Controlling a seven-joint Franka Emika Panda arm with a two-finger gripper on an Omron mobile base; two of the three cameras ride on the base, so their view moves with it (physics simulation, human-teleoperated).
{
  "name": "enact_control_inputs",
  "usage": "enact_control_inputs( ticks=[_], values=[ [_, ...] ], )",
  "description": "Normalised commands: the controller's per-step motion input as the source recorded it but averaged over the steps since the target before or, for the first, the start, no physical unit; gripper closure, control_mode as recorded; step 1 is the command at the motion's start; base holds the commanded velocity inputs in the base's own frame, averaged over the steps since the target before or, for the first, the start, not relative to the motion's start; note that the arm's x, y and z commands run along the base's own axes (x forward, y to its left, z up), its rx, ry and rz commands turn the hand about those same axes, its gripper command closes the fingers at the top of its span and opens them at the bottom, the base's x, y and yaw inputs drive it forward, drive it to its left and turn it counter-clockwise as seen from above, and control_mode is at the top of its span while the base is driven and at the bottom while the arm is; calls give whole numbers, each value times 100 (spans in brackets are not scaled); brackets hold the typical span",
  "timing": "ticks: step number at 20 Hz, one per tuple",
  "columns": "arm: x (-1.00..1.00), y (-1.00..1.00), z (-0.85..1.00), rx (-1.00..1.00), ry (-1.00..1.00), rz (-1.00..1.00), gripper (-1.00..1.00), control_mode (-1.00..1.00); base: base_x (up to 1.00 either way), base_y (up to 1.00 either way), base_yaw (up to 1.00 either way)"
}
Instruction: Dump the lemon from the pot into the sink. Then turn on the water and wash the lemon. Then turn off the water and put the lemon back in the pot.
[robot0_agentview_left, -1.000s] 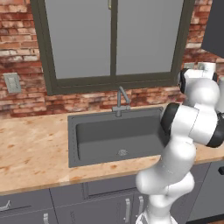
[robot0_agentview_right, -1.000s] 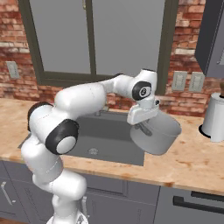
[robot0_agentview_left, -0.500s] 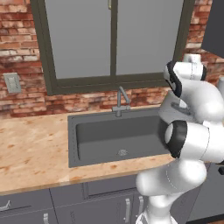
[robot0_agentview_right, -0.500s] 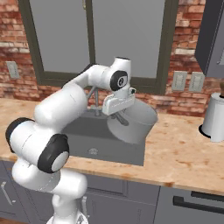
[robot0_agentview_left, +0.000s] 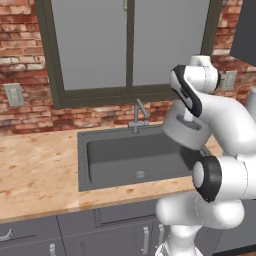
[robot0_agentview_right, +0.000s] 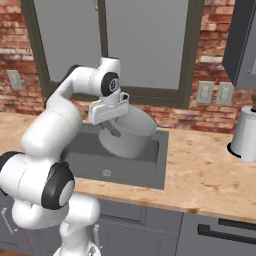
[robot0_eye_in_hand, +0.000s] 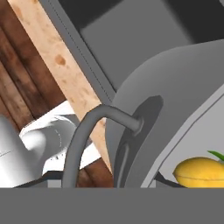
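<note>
The tool (robot0_agentview_right: 111, 122) is clamped on the handle (robot0_eye_in_hand: 94, 131) of the pot (robot0_agentview_right: 126, 134), holding it tilted in the air above the right part of the sink (robot0_agentview_right: 85, 157), clear of the surface (robot0_agentview_right: 200, 175). The lemon (robot0_eye_in_hand: 199, 173) lies inside the pot against its wall. The tap (robot0_agentview_left: 137, 114) stands behind the sink, just left of the pot in the left base view.

Matte grey pot (robot0_agentview_right: 127, 134), yellow lemon (robot0_eye_in_hand: 199, 173) inside, dark grey sink (robot0_agentview_left: 125, 160), speckled tan counter (robot0_agentview_left: 35, 175), red-brown brick wall (robot0_agentview_left: 22, 55).
</note>
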Motion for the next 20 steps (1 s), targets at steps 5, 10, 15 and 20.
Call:
enact_control_inputs(
  ticks=[5,10,15,20],
  values=[
    [-26,91,4,1,7,0,100,-100,0,0,0],
    [-37,91,0,0,8,0,100,-100,0,0,0],
    [-36,84,0,3,9,0,100,-100,0,0,0],
    [-33,84,0,5,8,0,100,-100,0,0,0]
  ],
)
